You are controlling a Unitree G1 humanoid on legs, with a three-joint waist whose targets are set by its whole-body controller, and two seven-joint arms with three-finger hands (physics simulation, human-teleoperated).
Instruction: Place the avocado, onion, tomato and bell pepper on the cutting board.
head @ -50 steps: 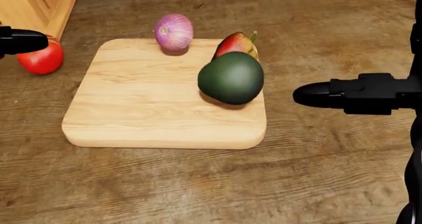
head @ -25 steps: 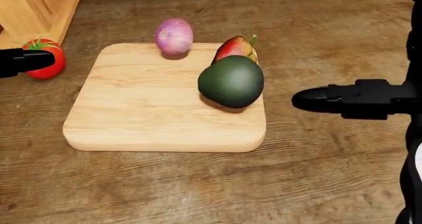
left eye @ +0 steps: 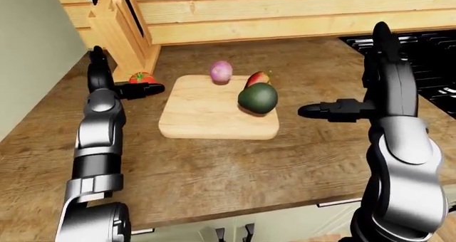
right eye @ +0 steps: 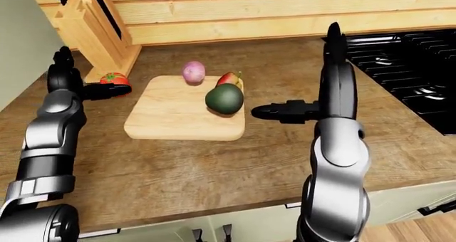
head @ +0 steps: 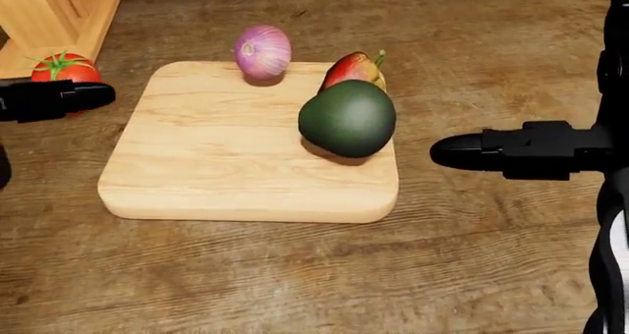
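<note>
**Head view: three on the board, tomato off its left edge**

Head view looks down on a wooden cutting board [head: 226, 164] lying on a dark wood counter [head: 295, 275]. The avocado [head: 347, 118] rests on the board near its right edge. Just above it in this view, touching or nearly so, the red and yellow bell pepper [head: 351, 68] sits at the board's top right corner. The purple onion [head: 262, 52] sits on the board's top edge, apart from the other two.

The tomato [head: 62, 67] is off the board, on the counter to its left, beside the base of a wooden knife block [left eye: 122, 36]. The left hand [head: 54, 98] reaches in from the left edge with a black finger stretched across the lower part of the tomato. Whether the fingers close on the tomato or only lie against it, the views do not show.

The right hand [head: 511, 151] hangs over the counter to the right of the board, near the avocado but apart from it. It holds nothing; its fingers point toward the board, and how far they are spread cannot be told.

In the left-eye view a black stove [left eye: 427, 52] lies at the far right of the counter.
</note>
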